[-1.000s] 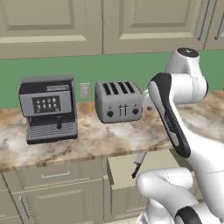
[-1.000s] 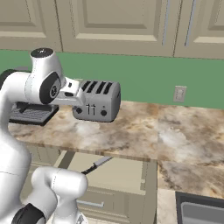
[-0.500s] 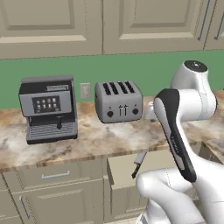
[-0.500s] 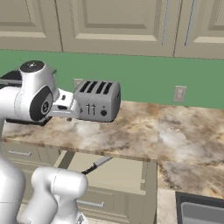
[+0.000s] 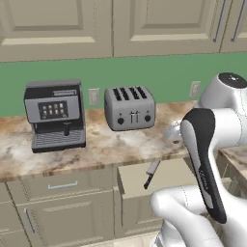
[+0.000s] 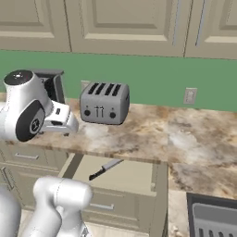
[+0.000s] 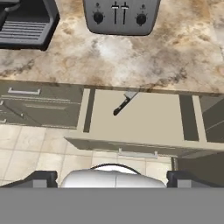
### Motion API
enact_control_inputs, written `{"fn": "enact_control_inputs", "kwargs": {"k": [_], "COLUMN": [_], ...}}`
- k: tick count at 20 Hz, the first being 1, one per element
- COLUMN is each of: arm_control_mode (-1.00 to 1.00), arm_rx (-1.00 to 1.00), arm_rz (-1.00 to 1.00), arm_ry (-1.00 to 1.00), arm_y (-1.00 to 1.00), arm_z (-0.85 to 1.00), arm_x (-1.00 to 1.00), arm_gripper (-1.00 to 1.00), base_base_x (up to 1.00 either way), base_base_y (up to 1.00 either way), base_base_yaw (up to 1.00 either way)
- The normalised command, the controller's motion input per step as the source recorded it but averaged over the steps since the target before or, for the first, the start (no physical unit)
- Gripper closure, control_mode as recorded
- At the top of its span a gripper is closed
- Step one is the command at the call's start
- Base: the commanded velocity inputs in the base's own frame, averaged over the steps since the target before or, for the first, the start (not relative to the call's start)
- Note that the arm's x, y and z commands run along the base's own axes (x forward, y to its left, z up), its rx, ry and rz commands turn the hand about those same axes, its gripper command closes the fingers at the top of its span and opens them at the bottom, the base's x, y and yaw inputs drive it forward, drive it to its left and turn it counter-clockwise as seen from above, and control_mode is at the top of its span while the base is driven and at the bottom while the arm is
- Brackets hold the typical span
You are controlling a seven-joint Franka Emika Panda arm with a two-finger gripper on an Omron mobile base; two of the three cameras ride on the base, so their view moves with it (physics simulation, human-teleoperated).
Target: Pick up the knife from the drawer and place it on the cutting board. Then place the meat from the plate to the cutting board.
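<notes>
The knife (image 7: 122, 104), silver blade and black handle, lies slantwise at the back of the open beige drawer (image 7: 148, 120), its blade tip under the counter edge. It also shows in the base views, knife (image 5: 150, 173) in drawer (image 5: 166, 174), and knife (image 6: 104, 169) in drawer (image 6: 125, 176). My gripper (image 7: 112, 179) hovers high above the drawer front, pointing down, open and empty, fingertips (image 7: 41, 178) far apart. The hand (image 6: 62, 121) hangs out in front of the counter. The cutting board, the plate and the meat are out of view.
A grey toaster (image 5: 130, 107) and a black coffee machine (image 5: 54, 115) stand at the back of the marble counter (image 5: 106, 144). A smaller shut drawer with a bar handle (image 5: 62, 185) sits left of the open one. A dark sink edge (image 6: 214, 221) lies far right.
The arm has swung: its elbow has moved outward and the hand has sunk lower and back toward the counter's front edge. The jaws stay wide apart. Knife and drawer are unmoved.
</notes>
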Motion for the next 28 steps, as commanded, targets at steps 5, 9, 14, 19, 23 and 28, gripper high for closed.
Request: {"fn": "enact_control_inputs", "kwargs": {"k": [5,9,14,19,23,28], "arm_control_mode": [1.0,1.0,1.0,1.0,1.0,1.0], "arm_rx": [0.0,0.0,0.0,0.0,0.0,0.0], "arm_rz": [0.0,0.0,0.0,0.0,0.0,0.0], "arm_ry": [0.0,0.0,0.0,0.0,0.0,0.0], "arm_y": [0.0,0.0,0.0,0.0,0.0,0.0], "arm_z": [0.0,0.0,0.0,0.0,0.0,0.0], "arm_x": [0.0,0.0,0.0,0.0,0.0,0.0], "arm_gripper": [-1.0,-1.0,-1.0,-1.0,-1.0,-1.0], "base_base_x": [-0.5,-0.05,-0.02,0.0,0.16,0.25], "base_base_y": [0.72,0.93,0.88,0.63,0.46,0.8], "base_base_yaw": [-0.21,-0.44,-0.42,-0.54,-0.53,-0.46]}}
